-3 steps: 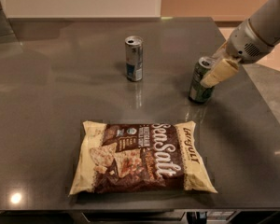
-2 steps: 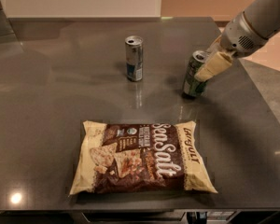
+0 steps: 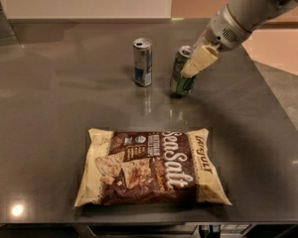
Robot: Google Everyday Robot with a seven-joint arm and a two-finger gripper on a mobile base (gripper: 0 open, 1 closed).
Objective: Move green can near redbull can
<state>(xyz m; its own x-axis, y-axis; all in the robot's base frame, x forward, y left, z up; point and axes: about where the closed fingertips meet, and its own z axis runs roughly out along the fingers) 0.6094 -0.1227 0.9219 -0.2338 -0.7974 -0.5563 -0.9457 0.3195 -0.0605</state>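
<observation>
The green can (image 3: 181,72) hangs slightly tilted just above the dark table, right of centre at the back. My gripper (image 3: 192,66) comes in from the upper right and is shut on the green can, with a cream finger (image 3: 198,61) across its right side. The redbull can (image 3: 142,62) stands upright just to the left of the green can, a small gap between them.
A large brown and cream bag of Sea Salt chips (image 3: 151,166) lies flat at the front centre of the table (image 3: 49,108). The table's right edge runs diagonally at the right, with floor beyond it. A wall lies behind the table.
My gripper has carried the green can to the left and farther back, from the table's right side to close beside the redbull can.
</observation>
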